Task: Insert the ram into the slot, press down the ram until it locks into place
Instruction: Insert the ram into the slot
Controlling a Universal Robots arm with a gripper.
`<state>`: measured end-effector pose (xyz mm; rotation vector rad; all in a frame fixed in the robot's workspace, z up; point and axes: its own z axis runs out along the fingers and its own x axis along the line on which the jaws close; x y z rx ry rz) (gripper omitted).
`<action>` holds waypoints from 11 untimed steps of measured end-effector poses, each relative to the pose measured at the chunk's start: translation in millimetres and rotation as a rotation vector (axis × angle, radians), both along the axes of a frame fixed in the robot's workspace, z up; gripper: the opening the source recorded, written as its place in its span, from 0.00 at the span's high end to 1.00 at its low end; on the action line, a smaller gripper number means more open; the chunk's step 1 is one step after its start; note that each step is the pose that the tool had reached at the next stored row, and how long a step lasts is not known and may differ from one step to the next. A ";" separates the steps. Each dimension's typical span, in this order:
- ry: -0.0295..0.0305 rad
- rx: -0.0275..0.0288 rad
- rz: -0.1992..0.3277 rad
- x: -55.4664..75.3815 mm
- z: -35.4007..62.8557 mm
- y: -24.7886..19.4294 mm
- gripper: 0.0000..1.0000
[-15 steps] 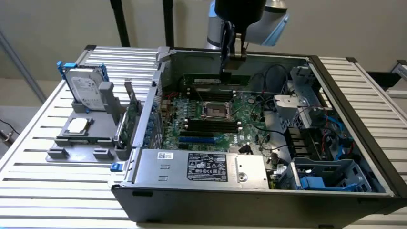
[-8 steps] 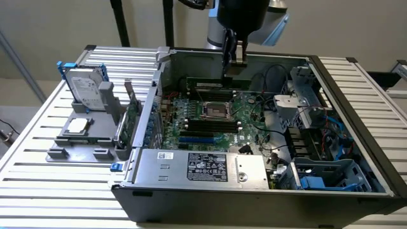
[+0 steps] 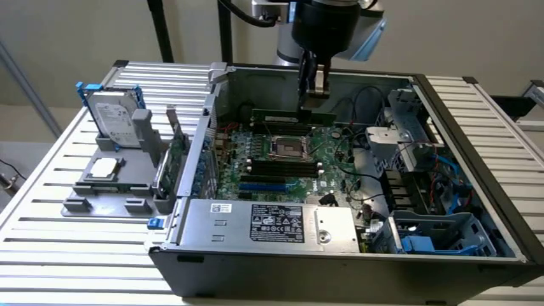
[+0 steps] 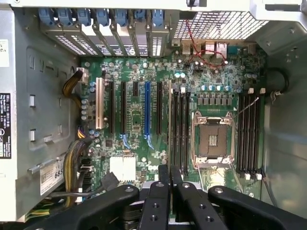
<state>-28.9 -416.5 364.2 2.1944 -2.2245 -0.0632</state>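
- The long, thin green ram [image 3: 293,117] sits in the upper middle of the exterior view. It lies level and lengthwise across the frame, over the far part of the green motherboard [image 3: 255,182].
- The black two-fingered end effector [image 3: 313,101] comes straight down on it from the top of the frame. Its fingers are closed on the ram's top edge, nearer the end toward the exterior view's right.
- In the wrist view the end effector [image 4: 170,168] has its two fingers pressed close together.
- Whether the ram's lower edge touches the board cannot be told.
- The square silver processor socket [image 3: 283,148] sits just in front of the ram, toward the frame's centre.
- A bank of long black memory slots [image 3: 276,168] lies in front of the socket, parallel to the ram.
- In the wrist view, banks of black memory slots [image 4: 180,132] flank the socket [image 4: 212,139].
- The open grey metal computer case [image 3: 255,274] holds the board. A silver labelled power supply box [image 3: 272,223] sits at the case's near edge.
- On the white slatted desk [image 3: 42,217], at the exterior view's left, a grey fixture [image 3: 89,191] carries a silver hard drive [image 3: 114,121] and an upright green expansion card [image 3: 177,159].
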 end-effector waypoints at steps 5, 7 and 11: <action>0.0001 -0.0001 0.000 1.8 -8.9 0.5 0.87; 0.0000 0.0001 -0.001 2.5 -12.7 0.8 0.87; 0.0001 -0.0001 -0.001 3.3 -19.9 1.3 0.87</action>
